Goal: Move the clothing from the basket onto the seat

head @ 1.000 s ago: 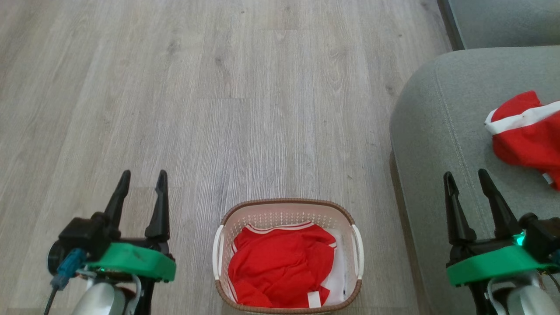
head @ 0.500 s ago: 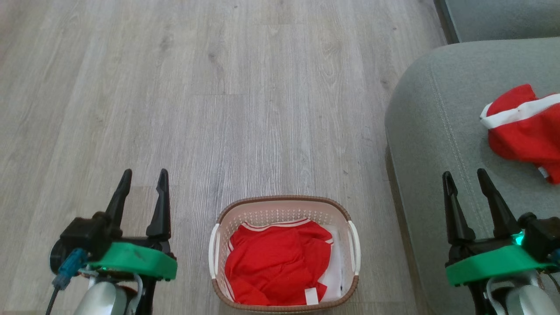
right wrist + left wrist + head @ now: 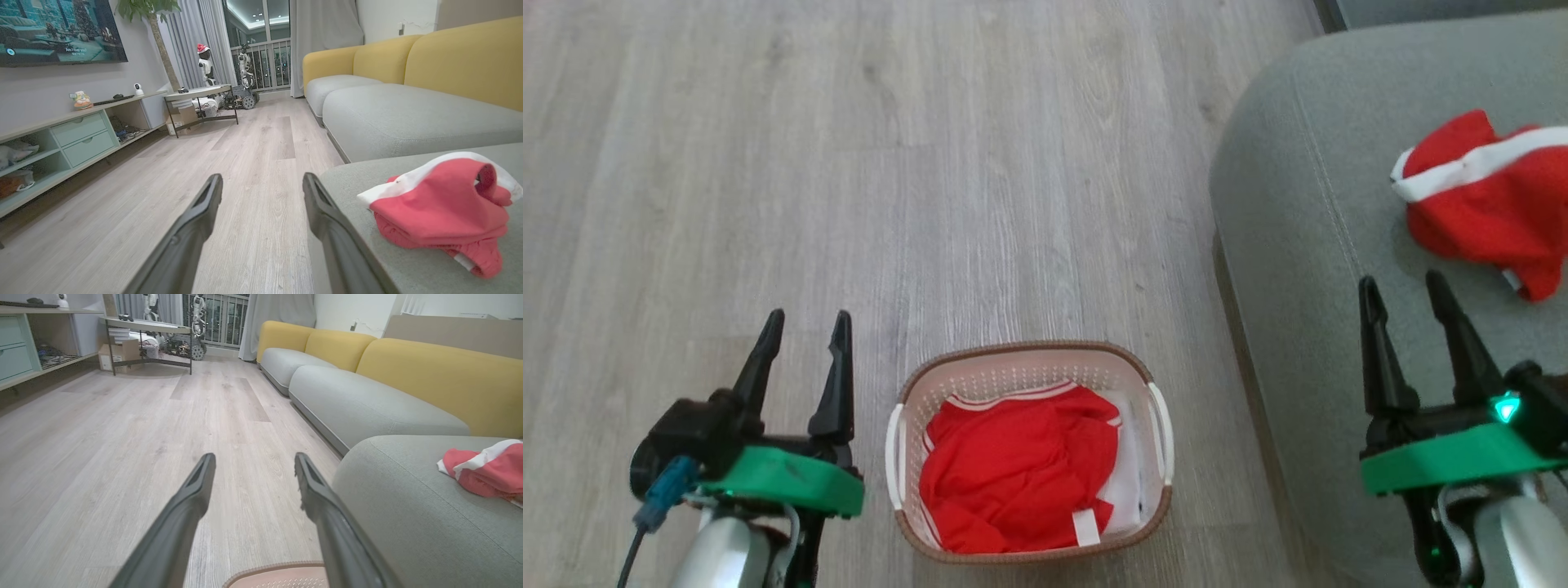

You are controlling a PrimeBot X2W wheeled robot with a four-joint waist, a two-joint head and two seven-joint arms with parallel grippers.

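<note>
Red with white trim, one garment point(image 3: 1021, 465) lies crumpled inside the basket point(image 3: 1013, 353), covering most of its bottom, with a white tag point(image 3: 1082, 527) at its near edge and a white sheet point(image 3: 1134, 490) peeking out along its right side; the basket stands on the pale wood floor point(image 3: 931, 163), low in the middle of the head view, between the two arms and near the seat point(image 3: 1298, 245) on its right; a second garment point(image 3: 1478, 196), red with a broad white band, sits bunched on top of the seat, back from its rounded corner and well apart from the basket; the left claw point(image 3: 809, 317) hovers over the floor just left of the basket, its two dark fingers spread with nothing between them; the right claw point(image 3: 1402, 279) hangs above the seat's near part, fingers likewise parted and empty, the second garment ahead of it and to its right, not touching; in the left wrist view the basket's brown rim shows at the bottom edge below the fingers; both wrist views show more grey cushions point(image 3: 388, 118) with yellow backrests point(image 3: 461, 61) beyond the seat.
</note>
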